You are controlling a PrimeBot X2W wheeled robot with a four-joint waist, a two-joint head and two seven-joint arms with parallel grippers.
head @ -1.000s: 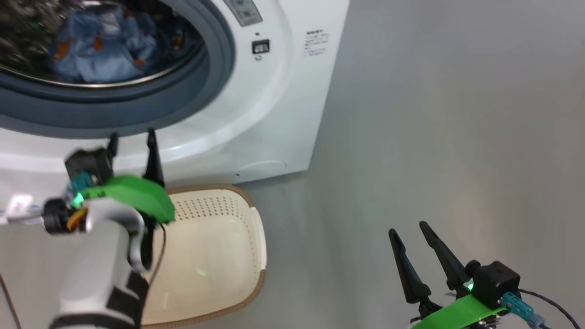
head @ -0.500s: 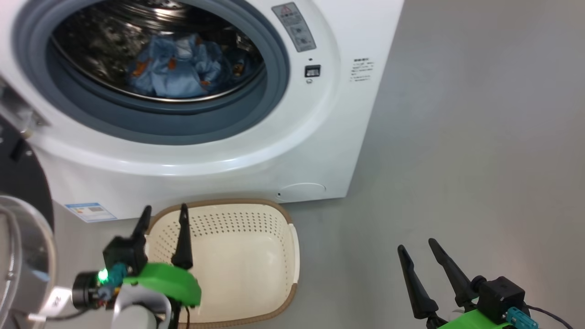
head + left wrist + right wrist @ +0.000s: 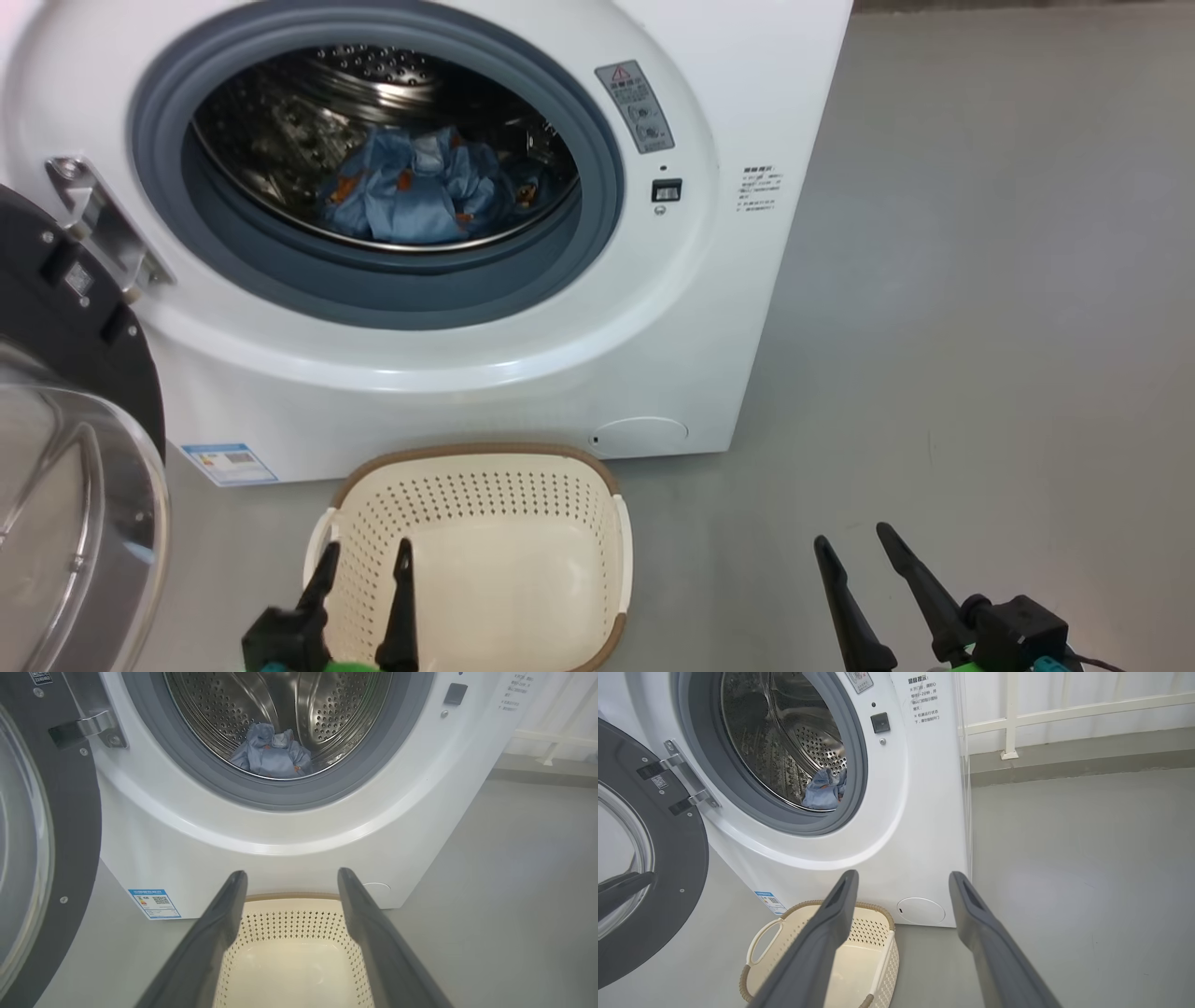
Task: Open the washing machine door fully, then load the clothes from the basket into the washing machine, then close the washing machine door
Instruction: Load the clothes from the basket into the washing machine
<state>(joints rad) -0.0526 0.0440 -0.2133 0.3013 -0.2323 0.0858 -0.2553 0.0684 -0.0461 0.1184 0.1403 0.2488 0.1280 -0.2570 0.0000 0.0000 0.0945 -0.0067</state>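
Grey floor [image 3: 934, 327] carries a white washer [image 3: 775, 93] with its door [image 3: 65, 317] swung wide on a hinge at the robot's left, the glass bowl low at the head view's left edge. Clothes [image 3: 420, 191] (blue fabric with orange marks) lie at the bottom of the steel drum [image 3: 373, 70]. On the floor just before the washer's front, below the opening, sits the basket [image 3: 504, 579], its inside bare. Left tool [image 3: 367, 560] hovers over the basket's left side, fingers spread wide, gripping nothing. Right tool [image 3: 851, 537] hangs over the floor to the basket's right, well apart from it, likewise spread and holding nothing.
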